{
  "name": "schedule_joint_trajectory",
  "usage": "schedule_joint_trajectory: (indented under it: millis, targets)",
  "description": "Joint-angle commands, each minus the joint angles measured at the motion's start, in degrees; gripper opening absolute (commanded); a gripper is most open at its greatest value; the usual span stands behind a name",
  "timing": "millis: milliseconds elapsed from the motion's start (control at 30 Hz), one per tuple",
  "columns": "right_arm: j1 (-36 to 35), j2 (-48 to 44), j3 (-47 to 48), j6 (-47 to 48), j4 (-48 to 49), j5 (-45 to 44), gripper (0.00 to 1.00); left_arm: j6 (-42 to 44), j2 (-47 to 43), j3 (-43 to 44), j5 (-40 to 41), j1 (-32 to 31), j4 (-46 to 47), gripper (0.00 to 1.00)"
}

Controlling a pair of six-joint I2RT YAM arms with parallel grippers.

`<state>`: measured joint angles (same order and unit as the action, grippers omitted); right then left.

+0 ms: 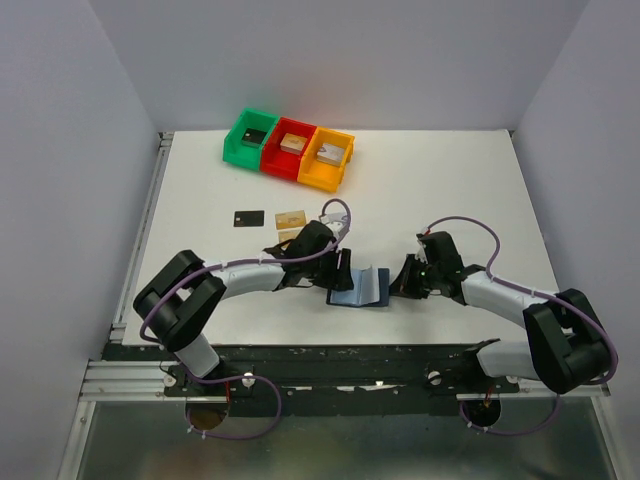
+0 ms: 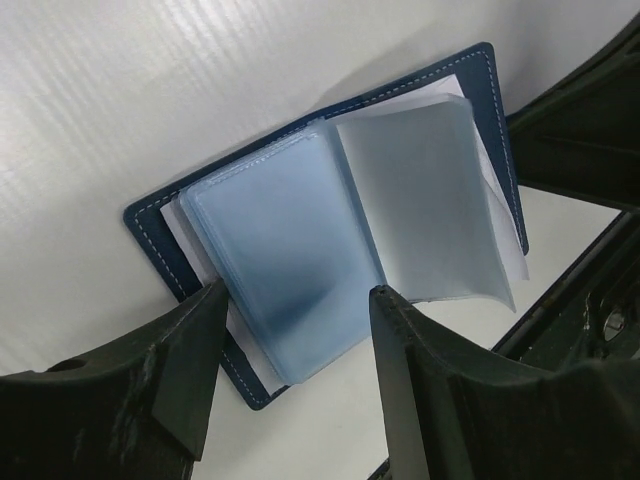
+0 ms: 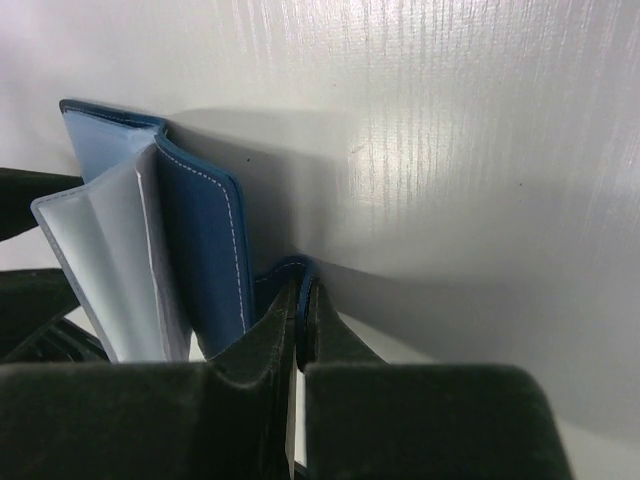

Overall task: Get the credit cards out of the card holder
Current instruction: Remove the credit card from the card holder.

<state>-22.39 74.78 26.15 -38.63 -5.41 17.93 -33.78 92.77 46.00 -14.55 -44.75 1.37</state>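
Nearest the left fingers (image 2: 200, 350), the gap between the two tips is wide and holds nothing. The near short edge of the card holder (image 2: 300, 260) sits in that gap, just past the tips. The holder lies open on the white surface (image 2: 120, 110). Its pale blue sleeve pages (image 2: 420, 200) fan upward, and one page stands loose toward the right-hand tip. The long axis of the pages and spine runs straight away from these fingers, only slightly slanted. Judging from this, a push forward and a close would catch a page end-on, not across its width. The sleeves look cloudy. Whether any card sits in the top ones cannot be told.

From the other side, the right fingers (image 3: 275, 340) are pinched narrow on the rim of the navy cover. They pin that flap down right at their tips, and the rest of the holder rises to their left. So the right arm serves as the anchor. The left arm has the free fingers and the pages in front of them, which makes it the better placed to draw a card out.

Beyond the left fingers, well apart from the holder, some credit cards (image 1: 248, 218) already lie flat on the surface. One is black, and a tan one (image 1: 290, 217) lies just beside it. More appear to be left inside, so the job looks partly done.

Farthest off, at the back, stand the green, red and orange bins (image 1: 300, 165).
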Motion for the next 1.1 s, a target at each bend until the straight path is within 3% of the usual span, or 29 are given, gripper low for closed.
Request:
schedule_joint_trajectory:
  millis: [0,533,1067]
  targets:
    - [0.16,0.72,-0.75,-0.13,1.54,1.58,0.00,3.45,0.83,2.95,-3.39,-2.97,-0.22,0.64]
    - [0.24,-0.34,-0.22,-0.65,-3.20,-2.99,0.00,6.27,0.83,5.15,-4.26,-5.43,0.13,0.65]
    - [0.16,-0.43,-0.58,-2.24,-4.96,-4.49,0.00,11.01,4.26,13.50,-6.37,-9.12,-4.09,0.66]
